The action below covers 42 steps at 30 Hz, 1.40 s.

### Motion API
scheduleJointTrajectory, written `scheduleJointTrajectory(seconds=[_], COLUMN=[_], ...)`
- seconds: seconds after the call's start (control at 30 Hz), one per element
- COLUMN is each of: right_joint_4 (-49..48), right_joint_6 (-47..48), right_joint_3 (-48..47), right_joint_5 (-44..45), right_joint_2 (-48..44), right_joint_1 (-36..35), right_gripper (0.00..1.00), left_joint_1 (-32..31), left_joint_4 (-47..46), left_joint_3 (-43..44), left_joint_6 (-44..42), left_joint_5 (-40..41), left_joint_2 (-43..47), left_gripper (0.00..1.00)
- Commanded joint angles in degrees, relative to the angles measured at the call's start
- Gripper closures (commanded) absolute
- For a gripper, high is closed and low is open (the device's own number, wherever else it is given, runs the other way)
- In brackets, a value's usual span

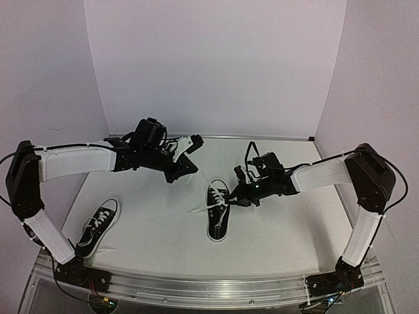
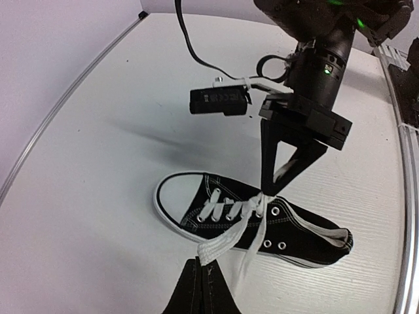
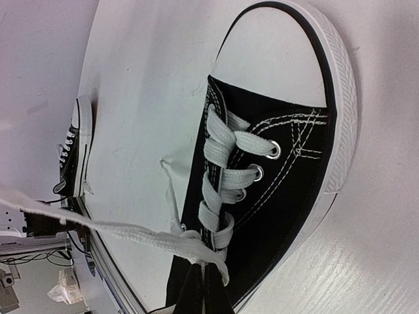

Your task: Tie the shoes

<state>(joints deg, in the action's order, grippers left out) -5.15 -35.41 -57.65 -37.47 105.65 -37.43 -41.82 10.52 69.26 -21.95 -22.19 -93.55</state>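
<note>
Pair of small black canvas low-tops with white laces, white toe caps, white sole edges. Both upright on soles on bench (image 1: 157,222), well apart.

- centre shoe (image 1: 217,219): middle of top view, long axis up-down in frame. In left wrist view, toe at left, heel at lower right. Laced through eyelets, not knotted.
- lace (image 2: 226,230): drawn taut from top eyelets toward bottom edge of left wrist view.
- slack strand (image 3: 171,196): lies on bench just beside shoe.
- second shoe (image 1: 98,229): lower left of top view, lying diagonal, laced. Too small to tell whether knotted.
</note>
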Motion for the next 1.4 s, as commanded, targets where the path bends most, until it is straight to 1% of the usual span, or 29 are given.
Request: scheduleJointTrajectory(seconds=[0.0,0.17,0.27,0.3,0.4,0.57,0.63,0.73,0.83,0.97,1.03,1.13,1.23,1.27,1.33,1.37], right_joint_4=[-1.0,-1.0,-1.0,-0.9,-0.9,-0.9,-0.8,-0.6,-0.5,-0.2,-0.1,0.0,0.0,0.1,0.2,0.3], right_joint_6=[-0.1,-0.1,-0.1,-0.2,-0.1,-0.2,-0.1,0.0,0.1,0.3,0.5,0.7,0.9,0.9,1.1,1.3], right_joint_3=[-2.0,-2.8,-3.1,-3.2,-3.5,-4.0,-4.1,-4.2,-4.2,-4.3,-4.4,-4.3,-4.3,-4.3,-4.3,-4.3], right_joint_5=[0.5,0.4,0.3,0.3,0.1,-0.1,-0.1,-0.3,-0.4,-0.6,-0.9,-1.0,-1.2,-1.2,-1.3,-1.4], right_joint_2=[0.3,0.3,0.3,0.4,0.5,0.4,0.4,0.4,0.2,0.0,0.1,0.0,-0.1,-0.3,-0.5,-0.5], right_joint_1=[-0.4,-0.4,-0.4,-0.4,-0.4,-0.4,-0.4,-0.4,-0.4,-0.4,-0.4,-0.4,-0.4,-0.4,-0.4,-0.4], right_gripper=[1.0,1.0,1.0,1.0,1.0,1.0,1.0,1.0,1.0,1.0,1.0,1.0,1.0,1.0,1.0,1.0], left_joint_1=[-1.0,-2.4,-3.0,-3.6,-8.2,-15.3,-16.9,-18.5,-20.2,-20.6,-20.7,-20.9,-21.4,-21.6,-22.0,-22.3], left_joint_4=[2.1,8.2,12.9,13.9,15.0,15.8,16.0,12.3,7.7,1.5,-2.3,-11.4,-16.7,-17.2,-16.3,-14.1], left_joint_3=[-5.9,-10.0,-10.3,-10.6,-11.5,-10.3,-8.4,-5.5,-1.8,3.2,6.3,8.7,11.5,12.6,15.4,17.2], left_joint_6=[8.9,16.6,19.3,19.5,17.6,13.3,12.6,12.0,12.0,11.9,12.7,13.7,12.6,11.4,9.0,7.2], left_joint_5=[8.5,18.5,20.8,20.4,16.9,7.0,3.6,-1.7,-7.3,-11.0,-13.7,-17.9,-19.5,-19.0,-16.7,-15.7], left_joint_2=[7.2,12.2,12.6,12.6,13.1,11.8,10.4,7.4,2.6,-5.9,-10.3,-15.4,-19.4,-20.9,-23.3,-24.6], left_gripper=[1.0,1.0,1.0,1.0,1.0,1.0,1.0,1.0,1.0,1.0,1.0,1.0,0.99,0.98,0.95,0.94])
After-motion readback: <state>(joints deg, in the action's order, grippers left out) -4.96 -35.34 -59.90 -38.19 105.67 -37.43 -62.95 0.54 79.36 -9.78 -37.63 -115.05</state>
